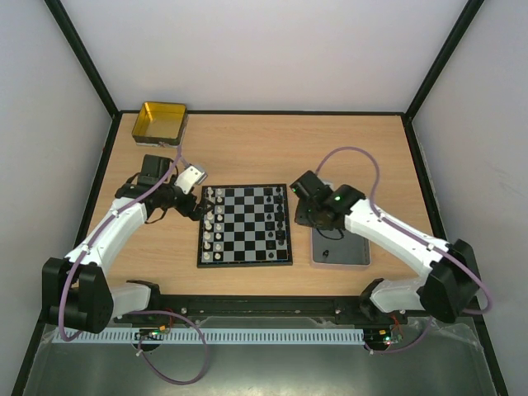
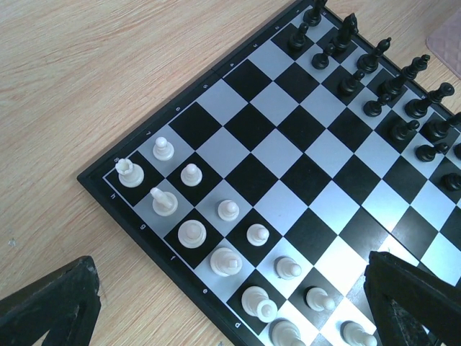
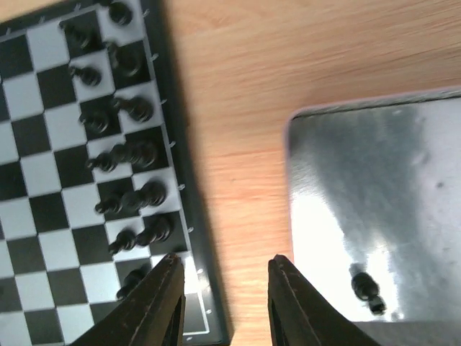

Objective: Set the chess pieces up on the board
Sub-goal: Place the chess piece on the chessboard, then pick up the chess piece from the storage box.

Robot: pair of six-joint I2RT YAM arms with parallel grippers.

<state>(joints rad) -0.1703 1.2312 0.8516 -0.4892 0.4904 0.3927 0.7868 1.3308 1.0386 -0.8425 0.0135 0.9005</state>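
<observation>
Tray (image 3: 374, 180) with one black piece (image 3: 365, 287); left gripper (image 2: 230, 263) wide, right gripper (image 3: 225, 261) narrow, empty.

Board (image 1: 245, 224), white pieces (image 2: 191, 234) along one edge, black pieces (image 3: 137, 151) opposite, stray piece (image 3: 366, 287) seemingly off-board

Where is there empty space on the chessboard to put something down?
The middle squares, between the white pieces and black pieces, are bare. Both side edges are crowded. The wood strip between board and tray is bare too.
</observation>
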